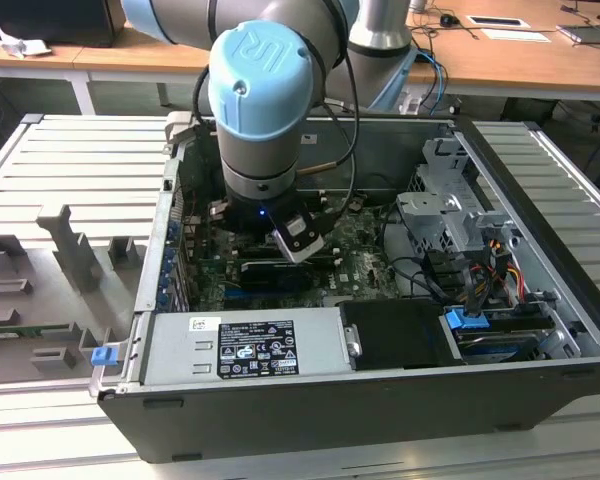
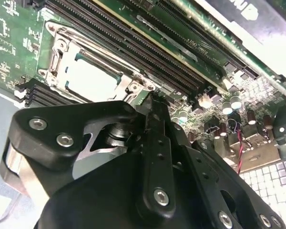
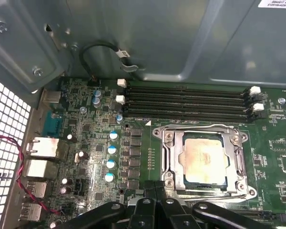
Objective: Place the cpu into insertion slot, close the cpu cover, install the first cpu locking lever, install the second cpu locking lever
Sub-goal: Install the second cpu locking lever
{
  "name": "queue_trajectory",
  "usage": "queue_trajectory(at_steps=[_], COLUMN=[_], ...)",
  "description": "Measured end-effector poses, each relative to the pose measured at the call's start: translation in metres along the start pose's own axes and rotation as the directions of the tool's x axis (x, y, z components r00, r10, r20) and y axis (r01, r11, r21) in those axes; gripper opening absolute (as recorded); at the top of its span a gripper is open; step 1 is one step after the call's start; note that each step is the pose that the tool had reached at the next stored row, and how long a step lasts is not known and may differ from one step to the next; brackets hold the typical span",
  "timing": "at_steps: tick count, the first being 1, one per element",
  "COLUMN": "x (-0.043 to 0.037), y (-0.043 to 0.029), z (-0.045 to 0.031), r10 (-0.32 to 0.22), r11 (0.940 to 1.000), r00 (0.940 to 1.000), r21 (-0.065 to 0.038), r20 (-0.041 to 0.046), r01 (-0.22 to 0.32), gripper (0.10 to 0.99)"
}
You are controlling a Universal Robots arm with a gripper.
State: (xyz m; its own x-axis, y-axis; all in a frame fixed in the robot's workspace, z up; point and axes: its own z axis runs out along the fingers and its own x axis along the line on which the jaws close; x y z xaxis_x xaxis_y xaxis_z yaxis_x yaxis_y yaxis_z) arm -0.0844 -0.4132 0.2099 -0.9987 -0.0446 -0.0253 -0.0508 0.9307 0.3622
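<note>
You are hovering the gripper (image 3: 157,191) just beside the socket's near edge, with the cpu (image 3: 203,159) already lying flat in its slot and the cpu cover (image 3: 238,157) folded down around it, so the locking levers look like the step in hand. Judge your approach from both wrist views: be coming at the thin wire lever squarely, not grazing the memory slots (image 3: 186,101) alongside. The fingers are closed, and they grip nothing. The cpu's silvery top is showing faint tan smudges.
</note>
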Motion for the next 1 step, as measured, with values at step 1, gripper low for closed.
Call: queue_trajectory(at_steps=[1], x=[0.0], y=[0.0], z=[0.0], r10=[0.0], r11=[1.0], r00=[1.0], r21=[0.0], r20=[0.0], r01=[0.0], gripper=[0.106])
